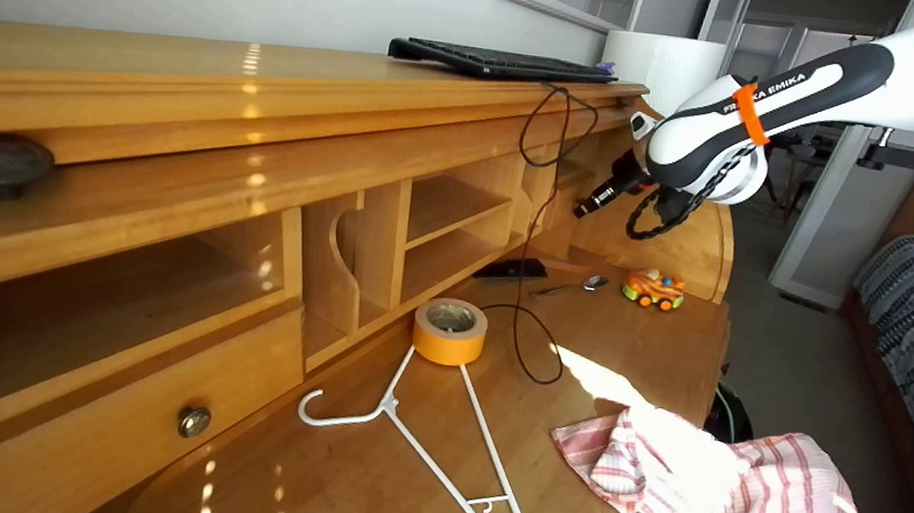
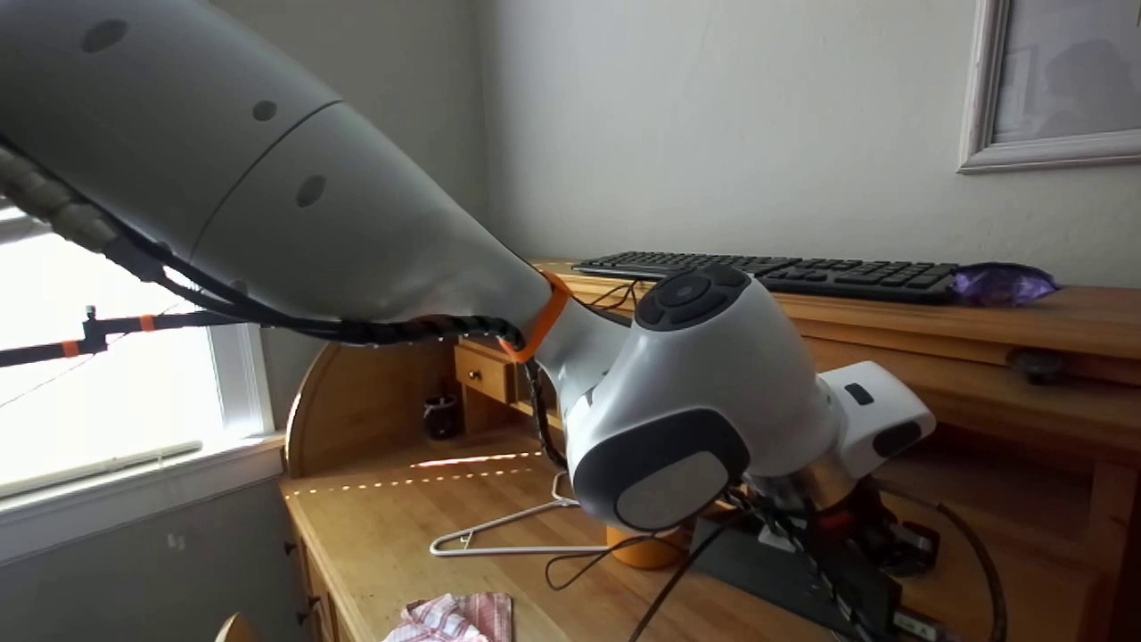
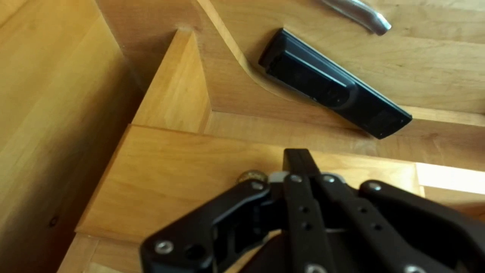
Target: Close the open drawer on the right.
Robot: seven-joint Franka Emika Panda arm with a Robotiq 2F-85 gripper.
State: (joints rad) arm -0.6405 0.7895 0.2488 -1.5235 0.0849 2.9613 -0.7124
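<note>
Gripper (image 3: 298, 157) pinched together, empty, lower centre of wrist frame, overlapping drawer (image 3: 182, 170) beside its knob (image 3: 252, 175); probably set as blunt pusher, no grasp needed. Contact: can't tell.

Honey-coloured wooden drawer (image 3: 178, 178) with brassy knob (image 3: 251, 175), still pulled out.
</note>
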